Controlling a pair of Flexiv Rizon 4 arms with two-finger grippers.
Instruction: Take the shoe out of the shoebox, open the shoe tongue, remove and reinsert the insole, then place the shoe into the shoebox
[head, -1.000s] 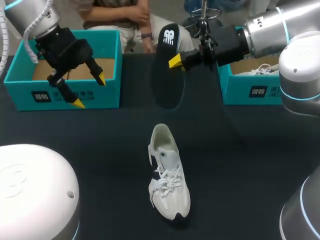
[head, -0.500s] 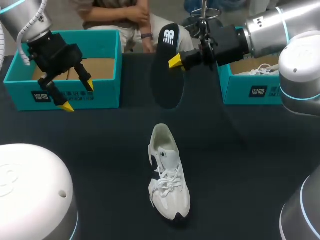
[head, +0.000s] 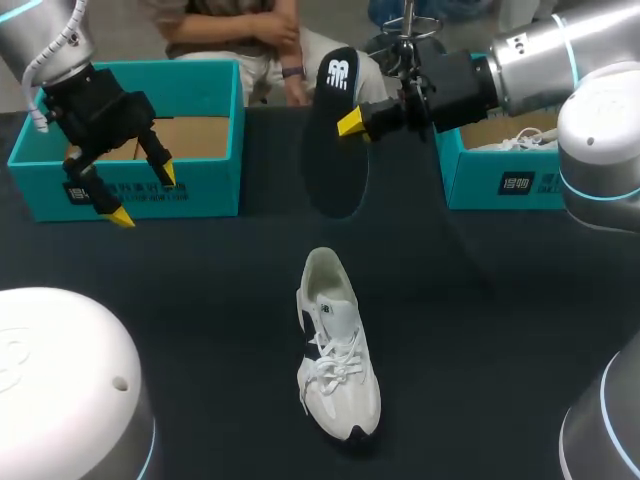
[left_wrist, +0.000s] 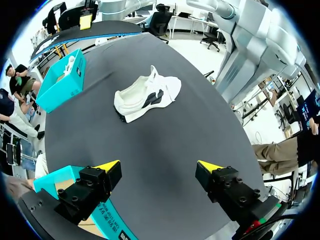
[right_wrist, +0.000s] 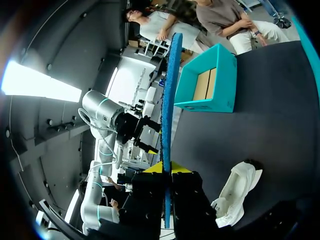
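The right end effector (head: 352, 122) is clamped on a dark insole (head: 335, 150), its two yellow-tipped fingers (right_wrist: 155, 168) pressing the thin piece from both sides and holding it on edge in the air above the far middle of the dark surface (head: 200, 300); the right wrist view shows the insole's blue edge (right_wrist: 170, 100) running straight out from between the fingers. The left end effector (head: 143, 193) hangs with its fingers wide apart and nothing between them, by the front wall of the teal shoebox (head: 205, 190) at the far left; in its own wrist view (left_wrist: 159, 166) one finger sits over that box's rim while the other is over bare surface. The white shoe (head: 338, 350), with a dark side panel and loose laces, stands on its sole in the middle of the surface, toe toward the robot, well apart from both end effectors and outside either box. A second teal shoebox (head: 500, 185) sits at the far right, behind the right arm, with something white inside.
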